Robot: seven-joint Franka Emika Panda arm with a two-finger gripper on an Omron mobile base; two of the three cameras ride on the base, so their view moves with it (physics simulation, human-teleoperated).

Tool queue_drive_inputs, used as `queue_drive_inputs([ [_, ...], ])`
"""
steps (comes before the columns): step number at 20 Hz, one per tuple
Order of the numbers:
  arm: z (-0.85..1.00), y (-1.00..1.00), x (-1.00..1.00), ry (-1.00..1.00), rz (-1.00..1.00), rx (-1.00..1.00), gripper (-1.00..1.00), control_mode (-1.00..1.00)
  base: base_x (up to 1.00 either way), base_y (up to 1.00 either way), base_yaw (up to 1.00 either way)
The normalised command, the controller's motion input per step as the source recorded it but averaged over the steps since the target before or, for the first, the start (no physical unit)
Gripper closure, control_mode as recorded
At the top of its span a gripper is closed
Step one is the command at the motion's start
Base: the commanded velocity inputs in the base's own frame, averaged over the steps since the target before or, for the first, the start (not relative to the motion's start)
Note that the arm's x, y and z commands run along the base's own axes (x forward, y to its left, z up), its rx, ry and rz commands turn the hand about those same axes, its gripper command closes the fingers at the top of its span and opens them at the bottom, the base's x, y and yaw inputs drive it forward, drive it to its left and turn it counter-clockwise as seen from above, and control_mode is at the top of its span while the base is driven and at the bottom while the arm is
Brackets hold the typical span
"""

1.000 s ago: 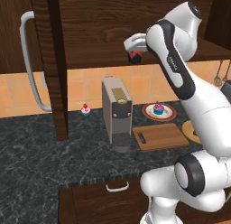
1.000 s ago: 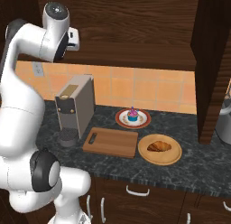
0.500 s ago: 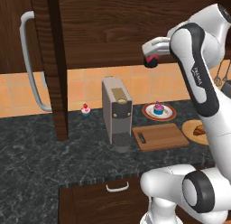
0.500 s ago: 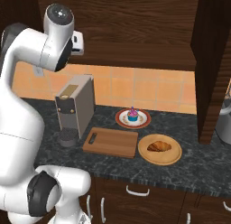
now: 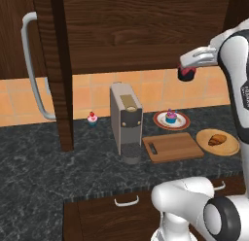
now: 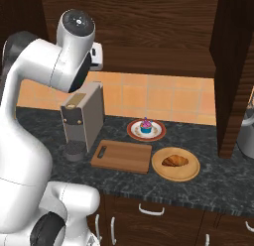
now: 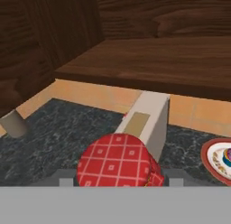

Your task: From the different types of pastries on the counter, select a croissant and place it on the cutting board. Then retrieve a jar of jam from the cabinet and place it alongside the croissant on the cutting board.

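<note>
My gripper (image 5: 187,69) is shut on a jam jar (image 5: 186,73) with a dark body, held high in the air below the cabinet's underside, above the counter. In the hand view the jar's red checked lid (image 7: 115,161) sits low in the middle, over the coffee machine (image 7: 145,120). The croissant (image 5: 217,139) (image 6: 175,161) lies on a round wooden plate (image 6: 191,172). Just left of that plate is the bare wooden cutting board (image 5: 172,146) (image 6: 122,156), below and slightly left of the jar.
A grey coffee machine (image 5: 126,121) (image 6: 83,116) stands left of the board. Behind the board, a cupcake (image 5: 170,117) (image 6: 145,125) sits on a red-rimmed plate. A small cupcake (image 5: 92,119) is further left. The open cabinet door (image 5: 51,65) with its long handle (image 5: 29,65) hangs at left.
The arm has swung to the right with the jam jar in the gripper, away from the cabinet opening and towards the space above the board. The things on the counter have not moved.
</note>
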Motion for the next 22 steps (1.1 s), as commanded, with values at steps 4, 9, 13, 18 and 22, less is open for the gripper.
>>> queue_drive_inputs([
  [4,-0.17,-0.08,-0.63,0.0,-0.16,0.0,1.0,-1.0,0.0,0.0,0.0],
  [9,-0.24,-0.36,-0.57,0.07,-0.06,0.0,1.0,-1.0,0.0,0.0,0.0],
  [13,-0.42,-0.25,0.0,0.0,0.03,0.01,1.0,-1.0,0.0,0.0,0.0],
  [18,-0.56,-0.2,-0.05,0.02,0.07,0.01,1.0,-1.0,0.0,0.0,0.0],
  [22,-0.43,-0.16,-0.01,0.01,0.14,0.07,1.0,-1.0,0.0,0.0,0.0],
])
